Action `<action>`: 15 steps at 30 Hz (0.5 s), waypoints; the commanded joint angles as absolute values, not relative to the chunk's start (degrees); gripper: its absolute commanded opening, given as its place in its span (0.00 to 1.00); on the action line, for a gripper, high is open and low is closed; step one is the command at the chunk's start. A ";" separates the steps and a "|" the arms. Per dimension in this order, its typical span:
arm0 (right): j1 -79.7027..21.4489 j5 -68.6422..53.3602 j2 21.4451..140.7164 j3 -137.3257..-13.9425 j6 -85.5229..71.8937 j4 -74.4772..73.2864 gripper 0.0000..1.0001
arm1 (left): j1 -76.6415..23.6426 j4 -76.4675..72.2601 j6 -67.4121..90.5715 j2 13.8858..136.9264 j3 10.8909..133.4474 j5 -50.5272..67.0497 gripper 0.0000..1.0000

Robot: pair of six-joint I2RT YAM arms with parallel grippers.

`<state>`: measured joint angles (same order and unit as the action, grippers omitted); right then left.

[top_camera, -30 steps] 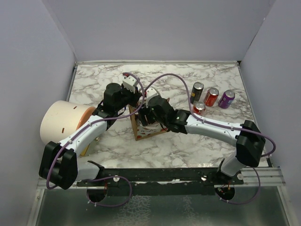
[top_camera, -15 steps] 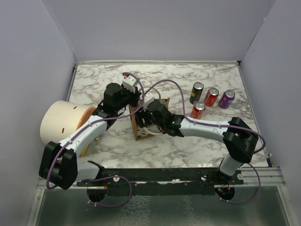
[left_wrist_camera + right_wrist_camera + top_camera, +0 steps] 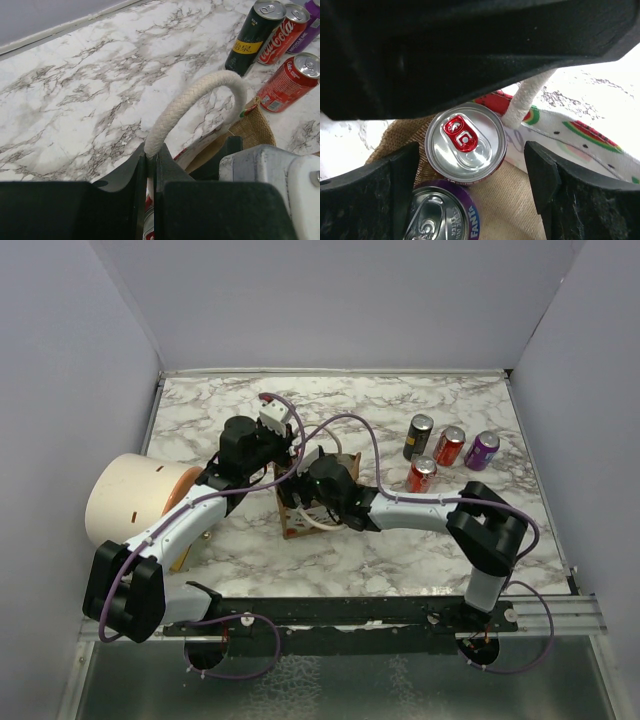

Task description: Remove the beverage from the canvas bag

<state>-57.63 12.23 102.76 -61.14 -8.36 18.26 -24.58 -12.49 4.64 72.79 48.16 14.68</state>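
Note:
The brown canvas bag (image 3: 300, 523) stands mid-table, its burlap wall also in the left wrist view (image 3: 256, 126). My left gripper (image 3: 150, 156) is shut on its white rope handle (image 3: 200, 95) and holds the loop up. My right gripper (image 3: 472, 175) is open and points down into the bag's mouth, with its fingers on either side of a silver-topped can with a red tab (image 3: 466, 145). A purple Fanta can (image 3: 437, 216) stands against that can inside the bag (image 3: 520, 205). In the top view the right gripper (image 3: 306, 502) hides the bag's inside.
Several cans stand on the marble at the right: a black one (image 3: 419, 436), two red ones (image 3: 450, 446) (image 3: 422, 474) and a purple one (image 3: 482, 450). A large cream cylinder (image 3: 130, 500) lies at the left. Grey walls enclose the table.
My right arm has swung left and its gripper has gone further over and into the bag. The left arm and the handle it holds have not moved.

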 commanded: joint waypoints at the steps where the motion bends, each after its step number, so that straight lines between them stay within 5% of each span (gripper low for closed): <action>1: -58.00 8.82 107.25 -62.47 -5.02 21.21 0.86 | -24.26 -17.40 5.62 71.52 50.40 16.59 0.00; 10: -58.01 8.25 111.32 -63.24 -0.48 27.39 0.88 | -24.27 -17.41 5.69 71.54 50.37 16.61 0.00; 15: -57.75 6.20 112.35 -62.67 2.15 30.96 0.79 | -24.18 -17.37 5.71 71.53 50.44 16.61 0.00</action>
